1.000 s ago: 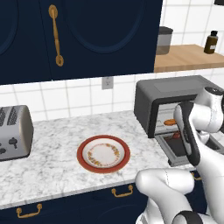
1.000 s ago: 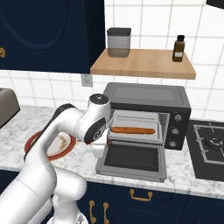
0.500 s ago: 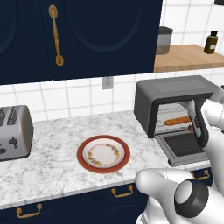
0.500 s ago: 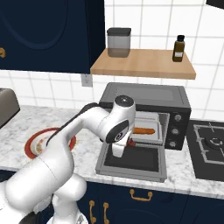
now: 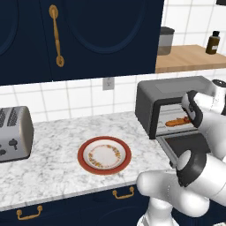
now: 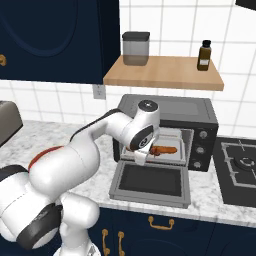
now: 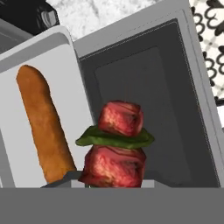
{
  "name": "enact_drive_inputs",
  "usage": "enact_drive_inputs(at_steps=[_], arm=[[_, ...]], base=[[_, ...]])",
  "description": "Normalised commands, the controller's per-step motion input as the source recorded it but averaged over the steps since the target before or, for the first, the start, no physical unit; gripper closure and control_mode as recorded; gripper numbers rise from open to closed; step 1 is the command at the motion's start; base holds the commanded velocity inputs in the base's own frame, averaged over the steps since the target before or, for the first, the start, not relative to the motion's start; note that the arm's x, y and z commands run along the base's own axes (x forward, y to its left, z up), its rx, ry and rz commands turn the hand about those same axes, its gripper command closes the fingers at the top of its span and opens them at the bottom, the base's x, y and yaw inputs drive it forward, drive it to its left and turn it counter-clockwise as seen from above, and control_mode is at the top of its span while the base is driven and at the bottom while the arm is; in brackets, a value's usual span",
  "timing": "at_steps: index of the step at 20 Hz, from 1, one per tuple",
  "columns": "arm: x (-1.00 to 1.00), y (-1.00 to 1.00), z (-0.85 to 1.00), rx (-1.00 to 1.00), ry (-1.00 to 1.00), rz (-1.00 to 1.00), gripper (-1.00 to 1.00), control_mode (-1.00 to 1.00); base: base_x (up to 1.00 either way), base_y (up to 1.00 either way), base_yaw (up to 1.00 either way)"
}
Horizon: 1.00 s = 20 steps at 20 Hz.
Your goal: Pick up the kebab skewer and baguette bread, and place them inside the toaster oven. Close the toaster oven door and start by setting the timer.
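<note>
Left base view: oven (image 5: 154,103) at right, door (image 5: 187,148) down; loaf (image 5: 177,121) inside; empty plate (image 5: 104,155) centre.
Right base view: gripper (image 6: 141,156) at oven mouth, centre.
Hand view: skewer (image 7: 115,148) at bottom centre, apparently held; finger spread hidden. Loaf at left on tray (image 7: 61,78).

I saw the toaster oven door (image 6: 150,181) lying flat open, its mouth unblocked; the baguette bread (image 7: 44,127) took the far rack, leaving room nearer the front.
</note>
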Motion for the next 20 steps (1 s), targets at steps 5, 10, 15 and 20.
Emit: enact_drive_inputs(at_steps=[5,10,15,20], arm=[[0.37,-0.12,-0.05,0.0,-0.02,0.28,1.0,-1.0],[0.3,-0.05,0.0,0.0,0.0,0.06,1.0,-1.0],[0.22,-0.04,0.0,0.0,0.0,0.0,1.0,-1.0],[0.25,0.0,-0.1,0.0,0.0,0.0,1.0,-1.0]], base=[[0.0,0.0,0.0],[0.0,0.0,0.0],[0.0,0.0,0.0],[0.0,0.0,0.0]])
